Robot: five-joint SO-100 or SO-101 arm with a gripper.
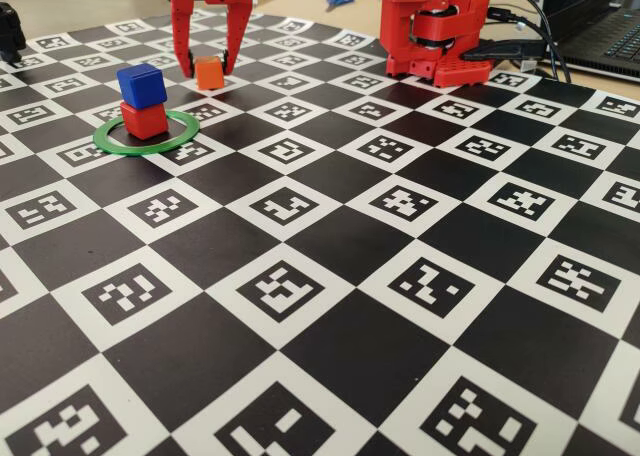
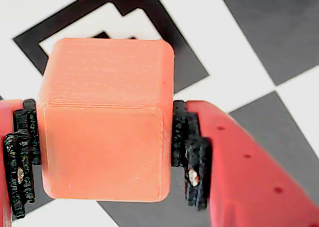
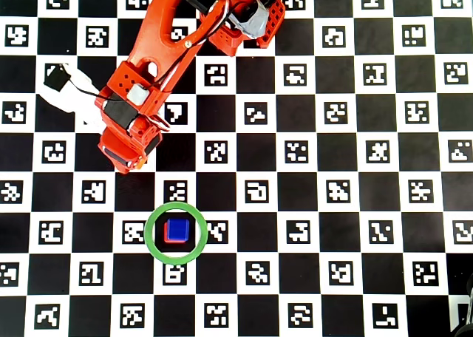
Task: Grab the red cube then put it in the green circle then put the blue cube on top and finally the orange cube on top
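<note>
On the tabletop [image 1: 420, 306], a black-and-white checkerboard mat carries a square coded marker in every white cell; no readable words or brand names anywhere. Far back in the fixed view, the red plastic arm's jaws [image 1: 209, 73] stand upright around the small matte orange plastic cube [image 1: 208, 72], which sits low, at or near the mat. Wrist view: orange cube [image 2: 105, 118] fills the frame, faint print layer lines on its faces, rounded edges; black ridged pads [image 2: 185, 152] press both side faces, so the jaws are closed onto it, only cube-wide. Whether it is lifted clear of the mat, can't tell.

Thin flat green plastic ring [image 1: 146, 134] lies just left and nearer in the fixed view, with the red matte cube [image 1: 145, 119] inside it and the deep blue matte cube [image 1: 141, 85] stacked on top, slightly twisted. Overhead: ring [image 3: 151, 241], blue cube [image 3: 176, 230], only a sliver of red showing under it; orange cube hidden beneath the arm [image 3: 137, 123].

Background is cut off: blue-handled scissors [image 1: 338, 1], laptop edge [image 1: 612, 38], cables.
</note>
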